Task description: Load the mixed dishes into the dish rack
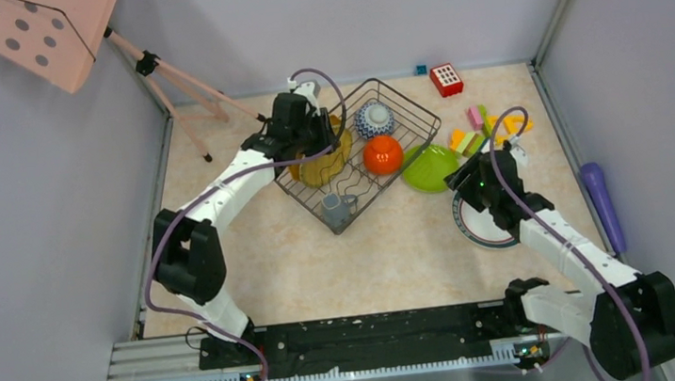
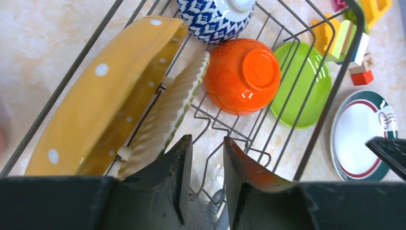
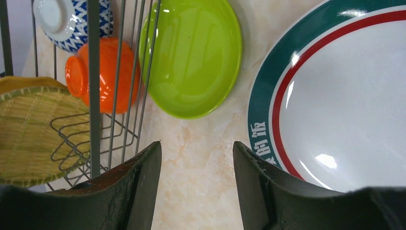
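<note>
From above we count five dishes in the dish rack (image 1: 405, 103) — two yellow scalloped plates (image 1: 322, 166), patterned bowl (image 1: 374, 119), orange-red bowl (image 1: 383, 154) and grey mug (image 1: 336, 211). The lime green plate (image 1: 429, 169) and white green-rimmed plate (image 1: 475, 228) lie outside, with toy blocks (image 1: 483, 128) beyond.

Only the left wrist shows white dots on one yellow plate. The left gripper (image 2: 208, 143) hangs over the rack wires, empty, jaws slightly parted.

Both wrists show rim lettering — the right gripper (image 3: 196, 148) is open and empty over bare table (image 3: 201, 129) between both plates.
</note>
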You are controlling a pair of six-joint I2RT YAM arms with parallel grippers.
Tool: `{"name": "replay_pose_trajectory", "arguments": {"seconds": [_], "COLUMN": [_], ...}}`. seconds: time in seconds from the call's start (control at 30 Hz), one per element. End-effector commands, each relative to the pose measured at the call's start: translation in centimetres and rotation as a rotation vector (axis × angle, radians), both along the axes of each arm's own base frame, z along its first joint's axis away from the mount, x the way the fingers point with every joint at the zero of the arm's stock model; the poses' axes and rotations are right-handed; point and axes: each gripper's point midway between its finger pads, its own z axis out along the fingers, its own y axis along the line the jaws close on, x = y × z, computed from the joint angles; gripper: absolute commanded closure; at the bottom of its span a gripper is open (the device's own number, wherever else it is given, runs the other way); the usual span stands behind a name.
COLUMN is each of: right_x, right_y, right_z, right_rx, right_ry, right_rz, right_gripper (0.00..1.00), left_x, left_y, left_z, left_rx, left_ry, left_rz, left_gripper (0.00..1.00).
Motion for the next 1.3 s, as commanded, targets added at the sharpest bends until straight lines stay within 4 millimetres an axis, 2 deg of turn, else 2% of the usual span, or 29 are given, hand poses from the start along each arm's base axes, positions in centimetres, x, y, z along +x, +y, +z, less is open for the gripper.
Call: {"name": "replay_pose_trajectory", "arguments": {"seconds": [0.0,0.2,0.33,0.47,0.67,0.8,1.0,1.13,1.23,1.27], "right_x": [3.5,6.2,7.8,8.9,10.8,11.5,11.9,12.0,11.8,11.8], "right_y": [-1.1,-2.4,-3.0,-4.5,-3.8,-3.2,-3.8,-3.4,-2.6,-2.4], "right_z": [2.7,1.3,1.0,-0.2,-2.0,-3.9,-5.9,-6.7,-7.0,-6.9], "right_rx": [0.050,-0.037,-0.094,-0.100,-0.017,-0.015,-0.054,-0.048,-0.005,0.017], "right_ry": [-0.090,-0.026,-0.039,-0.020,-0.053,0.002,0.062,0.093,0.109,0.110], "right_rz": [-0.128,-0.198,-0.191,-0.209,-0.087,-0.042,-0.063,-0.036,0.010,0.018], "right_gripper": [0.45,0.47,0.47,0.47,0.48,0.48,0.51,0.59,0.81,0.85], "left_x": [-1.7,-4.1,-6.0,-7.9,-11.0,-11.9,-12.1,-12.2,-12.2,-12.2], "left_y": [-1.4,-1.4,-1.1,-0.3,0.7,1.5,2.5,2.7,2.8,2.9], "left_z": [5.2,8.1,9.3,10.2,11.6,11.9,11.6,11.6,11.6,11.6], "left_rx": [-0.097,-0.155,-0.191,-0.219,-0.266,-0.259,-0.220,-0.215,-0.208,-0.206], "left_ry": [-0.100,-0.135,-0.139,-0.138,-0.176,-0.203,-0.203,-0.203,-0.206,-0.208], "left_rz": [-0.088,-0.137,-0.155,-0.150,-0.183,-0.169,-0.140,-0.138,-0.135,-0.133], "left_gripper": [0.62,0.60,0.59,0.58,0.50,0.47,0.46,0.46,0.46,0.46]}}
